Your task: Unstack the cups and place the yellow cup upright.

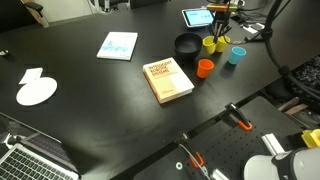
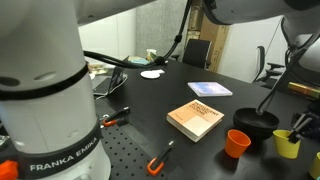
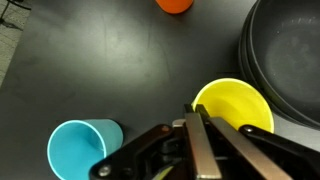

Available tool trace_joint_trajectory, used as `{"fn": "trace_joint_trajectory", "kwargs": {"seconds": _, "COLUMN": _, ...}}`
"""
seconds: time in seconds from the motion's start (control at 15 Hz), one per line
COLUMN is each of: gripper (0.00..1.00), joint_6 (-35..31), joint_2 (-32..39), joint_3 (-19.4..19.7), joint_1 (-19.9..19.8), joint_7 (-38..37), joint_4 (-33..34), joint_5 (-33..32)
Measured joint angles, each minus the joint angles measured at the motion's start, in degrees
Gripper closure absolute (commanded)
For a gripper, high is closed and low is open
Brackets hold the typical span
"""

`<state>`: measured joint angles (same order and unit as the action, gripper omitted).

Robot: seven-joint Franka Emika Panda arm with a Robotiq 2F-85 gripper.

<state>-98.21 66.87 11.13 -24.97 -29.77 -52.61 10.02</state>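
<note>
Three of the four cups stand upright and apart on the black table. The two yellow cups are beside the black bowl (image 1: 186, 44) (image 2: 255, 122) (image 3: 290, 60). The orange cup (image 1: 204, 68) (image 2: 237, 143) (image 3: 175, 4) and the light blue cup (image 1: 237, 55) (image 3: 80, 150) stand nearby. My gripper (image 3: 195, 118) (image 1: 219, 31) (image 2: 300, 124) grips one yellow cup's rim. Its fingers are pressed together with the cup's wall between them.
A tan book (image 1: 169, 80) (image 2: 195, 119) lies near the orange cup. A light blue booklet (image 1: 118, 45) (image 2: 210, 88) and a white plate (image 1: 37, 92) (image 2: 152, 74) lie farther off. A tablet (image 1: 197, 17) sits behind the bowl. Orange-handled tools (image 1: 240, 122) lie on the perforated board.
</note>
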Motion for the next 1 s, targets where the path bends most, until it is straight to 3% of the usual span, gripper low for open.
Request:
{"fn": "trace_joint_trajectory", "kwargs": {"seconds": 0.67, "gripper": 0.93, "joint_6": 0.03, "joint_2": -0.03, "joint_3": -2.42, "joint_1": -5.65, "joint_7": 10.14, "joint_4": -3.99, "joint_5": 4.17}}
{"fn": "trace_joint_trajectory", "kwargs": {"seconds": 0.73, "gripper": 0.69, "joint_6": 0.03, "joint_2": -0.03, "joint_3": -2.51, "joint_1": -5.84, "joint_7": 10.57, "joint_4": -4.21, "joint_5": 4.35}}
{"fn": "trace_joint_trajectory", "kwargs": {"seconds": 0.87, "gripper": 0.64, "joint_6": 0.04, "joint_2": -0.05, "joint_3": -2.58, "joint_1": -5.97, "joint_7": 11.17, "joint_4": -4.47, "joint_5": 4.71}}
{"fn": "trace_joint_trajectory", "kwargs": {"seconds": 1.0, "gripper": 0.51, "joint_6": 0.03, "joint_2": -0.09, "joint_3": -2.69, "joint_1": -5.96, "joint_7": 11.44, "joint_4": -4.64, "joint_5": 4.84}}
